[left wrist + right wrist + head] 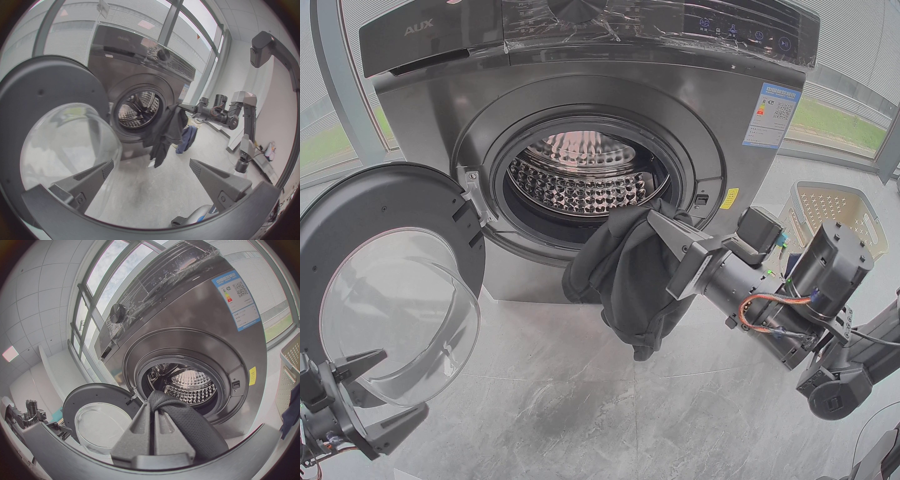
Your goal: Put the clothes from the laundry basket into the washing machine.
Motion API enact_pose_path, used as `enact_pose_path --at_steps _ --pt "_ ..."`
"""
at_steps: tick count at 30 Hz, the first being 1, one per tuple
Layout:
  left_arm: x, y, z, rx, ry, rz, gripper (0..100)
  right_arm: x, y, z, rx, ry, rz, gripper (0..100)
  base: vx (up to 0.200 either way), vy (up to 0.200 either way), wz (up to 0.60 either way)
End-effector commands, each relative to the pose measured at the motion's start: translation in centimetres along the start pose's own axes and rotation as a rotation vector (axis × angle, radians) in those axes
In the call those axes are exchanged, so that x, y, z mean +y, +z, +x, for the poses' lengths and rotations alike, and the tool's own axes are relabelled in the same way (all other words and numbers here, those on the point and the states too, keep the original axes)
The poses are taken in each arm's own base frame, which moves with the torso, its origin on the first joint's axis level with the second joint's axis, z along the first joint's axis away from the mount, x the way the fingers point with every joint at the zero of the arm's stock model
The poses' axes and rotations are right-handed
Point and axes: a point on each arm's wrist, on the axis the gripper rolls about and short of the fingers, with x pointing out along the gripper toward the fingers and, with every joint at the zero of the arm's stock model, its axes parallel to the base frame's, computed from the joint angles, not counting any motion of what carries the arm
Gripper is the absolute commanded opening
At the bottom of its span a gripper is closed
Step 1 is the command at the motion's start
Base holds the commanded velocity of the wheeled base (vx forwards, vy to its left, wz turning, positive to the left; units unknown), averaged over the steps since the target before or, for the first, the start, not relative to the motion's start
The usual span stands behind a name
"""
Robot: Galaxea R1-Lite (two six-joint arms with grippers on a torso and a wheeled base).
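My right gripper (653, 217) is shut on a dark grey garment (628, 281), held just in front of the lower right rim of the washing machine's round opening (584, 175). The cloth drapes down toward the floor and over my closed fingers (156, 424). The drum (187, 387) looks bare inside. A beige laundry basket (840, 209) stands on the floor right of the machine, with a dark blue garment (186, 139) hanging over its side. My left gripper (151, 170) hangs open low on the left, near the swung-open door (387, 275).
The machine's round door with its glass bowl (400, 312) stands open to the left of the opening. Grey tiled floor (569, 400) lies free in front of the machine. Tall windows surround the machine.
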Motion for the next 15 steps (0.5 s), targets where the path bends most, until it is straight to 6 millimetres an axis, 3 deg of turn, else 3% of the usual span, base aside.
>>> enact_pose_path --at_steps 1,5,10,15 --pt "0.4 -0.1 6.9 0.157 -0.184 -0.055 100 0.0 -1.7 2.9 0.001 0.001 0.006 0 0.000 0.000 0.00" --pt "0.1 -0.1 8.9 0.174 -0.219 -0.070 100 -0.1 -1.9 3.5 -0.004 0.002 0.006 0 0.000 0.000 0.00" --pt "-0.7 -0.8 13.3 0.195 -0.298 -0.076 100 -0.2 -2.4 4.3 -0.003 0.007 0.007 0 0.000 0.000 0.00" --pt "-0.6 -1.0 16.2 0.183 -0.309 -0.112 100 -0.2 -2.3 4.7 -0.016 0.009 0.008 0 0.000 0.000 0.00"
